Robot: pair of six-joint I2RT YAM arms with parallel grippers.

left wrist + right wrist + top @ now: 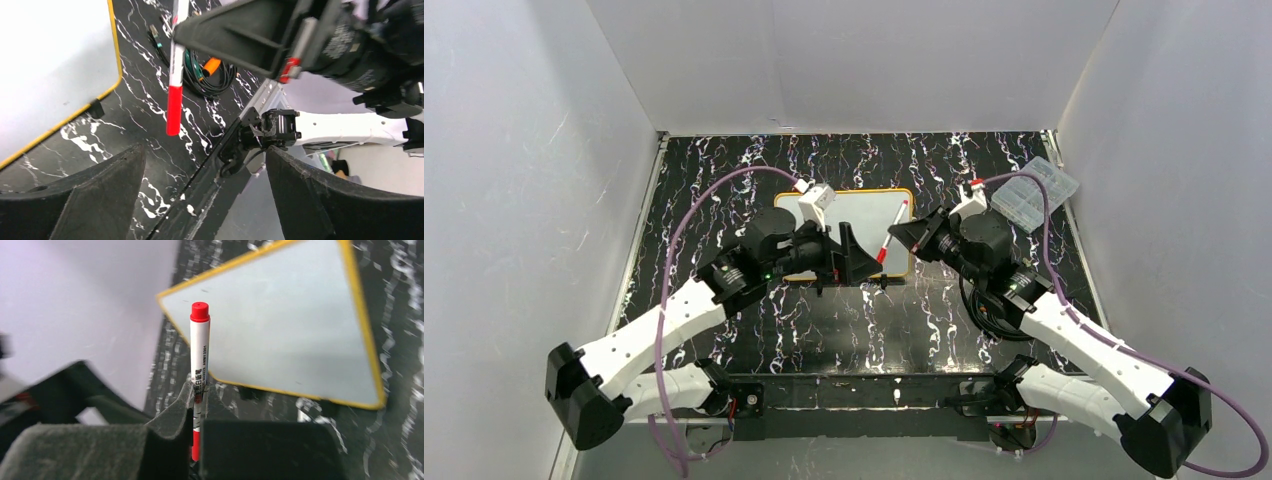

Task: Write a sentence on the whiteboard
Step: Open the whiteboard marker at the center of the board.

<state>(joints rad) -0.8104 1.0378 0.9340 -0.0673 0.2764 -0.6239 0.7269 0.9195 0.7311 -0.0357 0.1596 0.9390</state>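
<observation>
The whiteboard [861, 212] lies flat at mid-table, white with a thin orange-yellow frame, and also shows in both wrist views [50, 65] [290, 325]. Its face is bare, so the sentence is out of view. My right gripper [902, 238] [200, 390] is shut on a white marker [891, 230] [199, 350] with red ends, holding it over the board's right part. The marker's long red end [173, 110] hangs in front of my left gripper [849, 262] [205, 150]. That gripper is open, with nothing between its fingers.
A clear plastic compartment box [1034, 190] sits at the back right of the black marbled table. A coil of cables [207, 75] lies near the right arm's base. White walls close in the left, back and right sides.
</observation>
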